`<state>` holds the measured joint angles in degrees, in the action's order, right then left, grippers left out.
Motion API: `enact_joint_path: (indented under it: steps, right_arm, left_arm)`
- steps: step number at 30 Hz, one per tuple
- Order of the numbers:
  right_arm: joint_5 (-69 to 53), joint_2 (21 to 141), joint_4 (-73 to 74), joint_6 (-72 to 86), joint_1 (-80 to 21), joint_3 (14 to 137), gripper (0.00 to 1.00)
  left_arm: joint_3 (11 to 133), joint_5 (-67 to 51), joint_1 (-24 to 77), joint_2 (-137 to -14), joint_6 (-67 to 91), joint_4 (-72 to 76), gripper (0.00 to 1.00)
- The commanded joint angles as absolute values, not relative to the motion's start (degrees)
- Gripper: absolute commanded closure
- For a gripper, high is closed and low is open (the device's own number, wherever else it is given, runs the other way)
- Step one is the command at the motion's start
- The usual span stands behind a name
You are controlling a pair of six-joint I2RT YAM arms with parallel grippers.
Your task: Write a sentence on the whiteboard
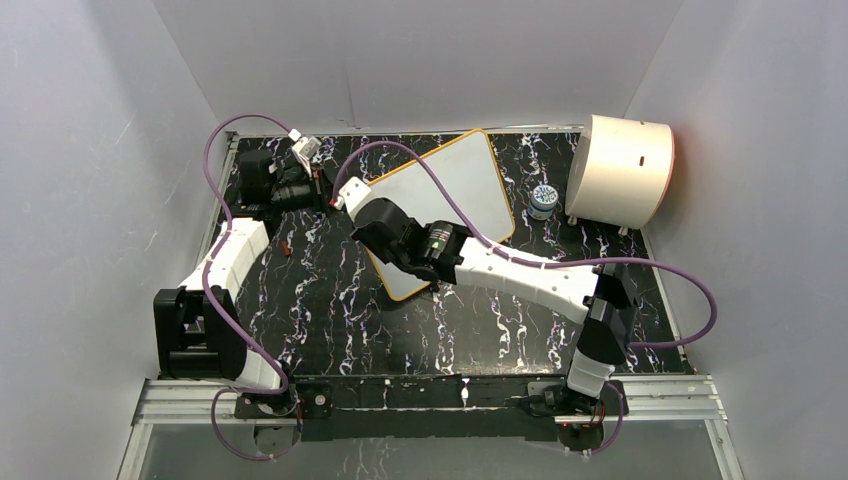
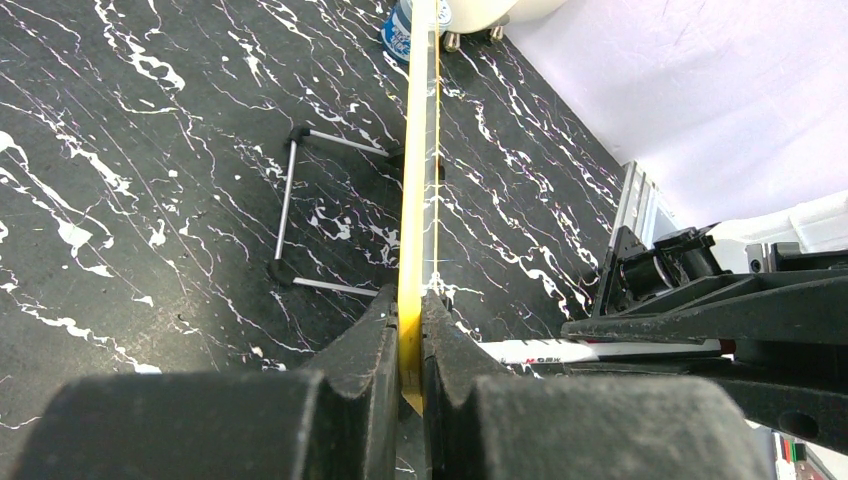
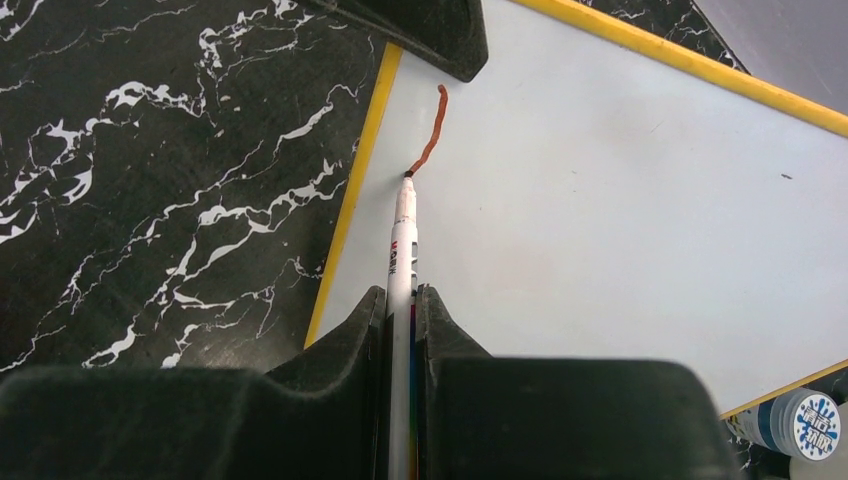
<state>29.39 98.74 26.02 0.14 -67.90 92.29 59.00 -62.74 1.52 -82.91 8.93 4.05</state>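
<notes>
Right hand [image 3: 400,296] is gripping the marker [image 3: 403,220], tip touching the whiteboard [image 3: 600,220] just inside its yellow rim [image 3: 350,205], left hand [image 2: 408,300] is clamping that rim; sentence [image 3: 435,125] is barely starting there, so light, steady pressure seems advisable.

**Soft, even light; blur close to the wrist lenses**

The top view is evenly lit, its pale walls [image 1: 90,150] bright and shadows faint. The whiteboard [image 1: 470,175] shows a flat greyish white. Close to each wrist lens the fingers [image 3: 350,345] are dark and blurred, while the marbled mat [image 2: 150,250] is sharp
</notes>
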Motion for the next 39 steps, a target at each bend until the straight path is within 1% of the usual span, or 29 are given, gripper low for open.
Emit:
enact_joint_path:
  steps: [1,15,22,31,39]
  right_arm:
    - [29.2,99.6,26.9,1.3,-68.3,95.4,1.00]
    - [29.7,98.9,27.7,1.6,-69.0,95.1,1.00]
    - [29.3,95.0,22.8,0.8,-69.0,92.0,1.00]
    - [32.7,91.5,18.1,1.5,-69.1,87.9,1.00]
    - [35.0,92.0,17.0,1.6,-69.1,87.3,1.00]
  left_arm:
    - [58.1,-63.2,3.4,-83.0,5.8,-1.9,1.00]
    - [58.0,-63.2,3.4,-83.2,5.8,-1.9,1.00]
    - [58.0,-63.2,3.4,-83.2,5.7,-1.9,1.00]
    - [58.0,-63.2,3.4,-83.2,5.8,-1.9,1.00]
    - [58.0,-63.2,3.4,-83.2,5.6,-1.9,1.00]
